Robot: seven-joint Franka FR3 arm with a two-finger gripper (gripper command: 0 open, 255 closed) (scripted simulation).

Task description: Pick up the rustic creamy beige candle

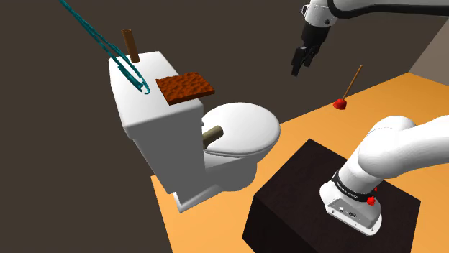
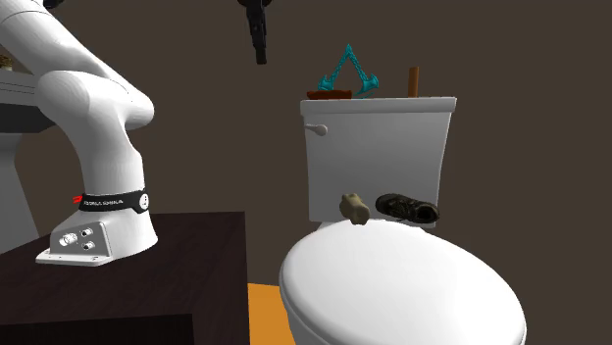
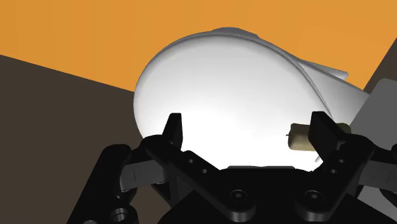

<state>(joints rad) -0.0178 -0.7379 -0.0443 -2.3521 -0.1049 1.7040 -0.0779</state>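
I'm looking into a bathroom corner: dark brown walls, an orange floor [image 1: 295,133] and a white toilet in the middle of it.

Reading the shoulder view from its left, a teal looped tool [image 1: 134,76] leans over the tank [image 1: 144,122], with its long handles running off the picture's top. Just beside it a brown cylinder [image 1: 129,44] stands upright on the tank's top. Next a rough rust-brown slab [image 1: 186,86] lies flat there. Below the slab, the beige candle [image 1: 213,134] lies on its side at the tank end of the closed toilet lid [image 1: 248,122]. Further right the gripper [image 1: 300,59] hangs high in the air, well apart from the candle. Past it a red plunger [image 1: 339,105] stands on the floor. The dark stand [image 1: 288,208] carries the arm's base at the lower right.

In the second exterior view the candle [image 2: 354,208] rests on the lid just in front of the tank. A dark mottled object [image 2: 407,208] that I cannot identify lies just beside it on that view's right.

Through the wrist view I see the fingers [image 3: 173,127] spread apart and clasping nothing. The white lid lies beyond them, and the candle [image 3: 300,137] peeks out from behind one fingertip, ungrasped
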